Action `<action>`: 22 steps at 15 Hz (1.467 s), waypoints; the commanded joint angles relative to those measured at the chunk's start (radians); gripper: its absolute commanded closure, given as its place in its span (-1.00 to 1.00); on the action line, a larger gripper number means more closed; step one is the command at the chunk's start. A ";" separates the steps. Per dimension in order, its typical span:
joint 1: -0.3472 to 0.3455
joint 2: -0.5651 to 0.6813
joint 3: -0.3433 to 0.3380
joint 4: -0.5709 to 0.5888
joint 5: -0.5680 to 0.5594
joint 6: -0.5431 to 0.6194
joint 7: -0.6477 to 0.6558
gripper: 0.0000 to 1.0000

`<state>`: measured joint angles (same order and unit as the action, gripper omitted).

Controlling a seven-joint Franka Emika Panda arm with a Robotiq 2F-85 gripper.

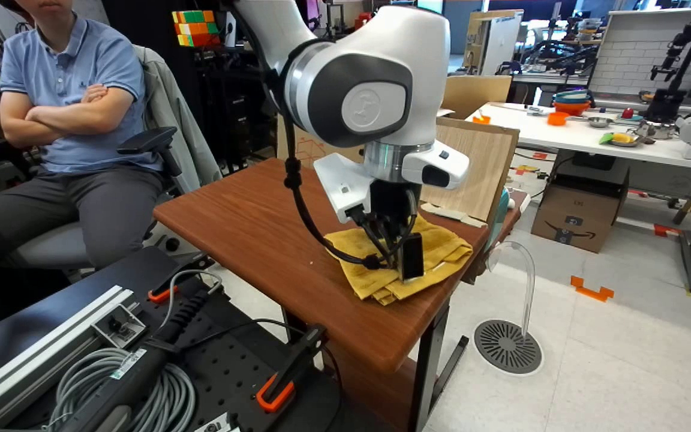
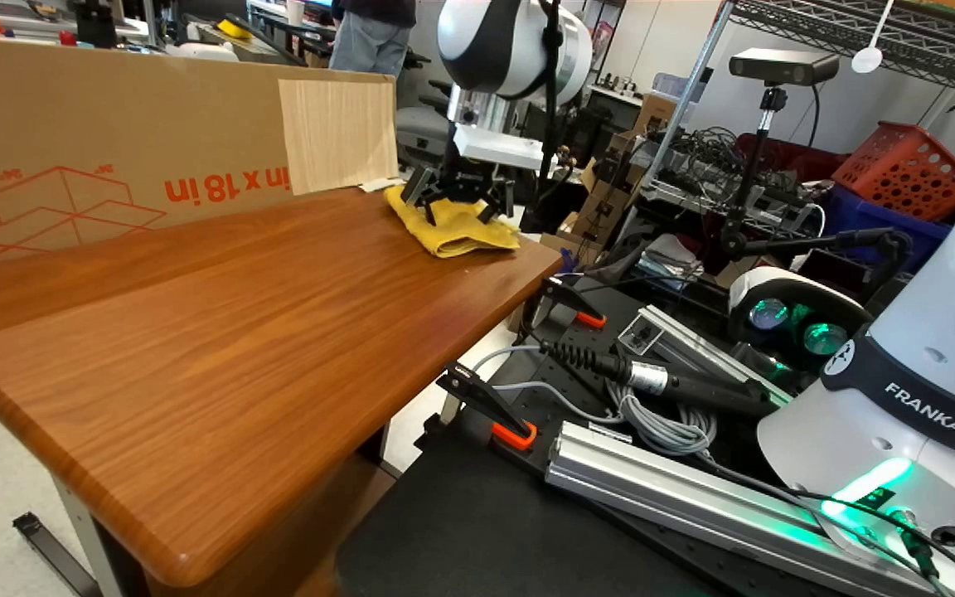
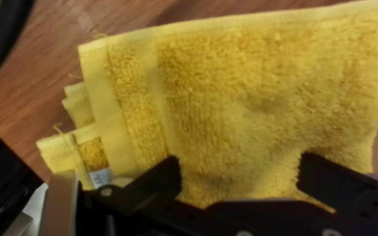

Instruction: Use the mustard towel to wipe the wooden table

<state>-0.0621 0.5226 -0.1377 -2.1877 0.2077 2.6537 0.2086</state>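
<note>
The mustard towel lies folded in uneven layers near one end of the brown wooden table, and it shows in both exterior views (image 1: pixel 441 249) (image 2: pixel 465 232). In the wrist view the towel (image 3: pixel 235 98) fills most of the picture, with a small white label at its lower left. The wooden table (image 1: pixel 261 222) also shows in an exterior view (image 2: pixel 237 332) and around the towel in the wrist view (image 3: pixel 34 78). My gripper (image 3: pixel 238 168) is open, its black fingers wide apart and pointing down at the towel. The fingertips are at the towel's surface; whether they press into it is unclear.
A cardboard panel (image 2: pixel 113 141) and a light wood-grain board (image 2: pixel 341 133) stand along the table's edge. Orange-tipped clamps (image 2: pixel 515 433) and a coiled grey cable (image 1: pixel 159 390) lie on the black base beside the table. A seated person (image 1: pixel 75 102) is beyond the table.
</note>
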 commanded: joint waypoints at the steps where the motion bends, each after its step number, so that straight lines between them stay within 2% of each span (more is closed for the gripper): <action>1: 0.057 0.042 -0.017 -0.022 -0.085 0.041 0.045 -1.00; 6: 0.177 -0.037 0.016 -0.182 -0.199 0.187 0.037 -1.00; 9: 0.278 -0.094 -0.012 -0.298 -0.308 0.270 0.020 -1.00; 12: 0.356 -0.175 -0.028 -0.394 -0.406 0.295 0.001 -1.00; 17: 0.425 -0.237 0.014 -0.445 -0.509 0.266 0.004 -1.00; 22: 0.390 -0.246 0.144 -0.419 -0.464 0.289 -0.060 -1.00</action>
<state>0.3537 0.2913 -0.0590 -2.6054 -0.2725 2.9110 0.1928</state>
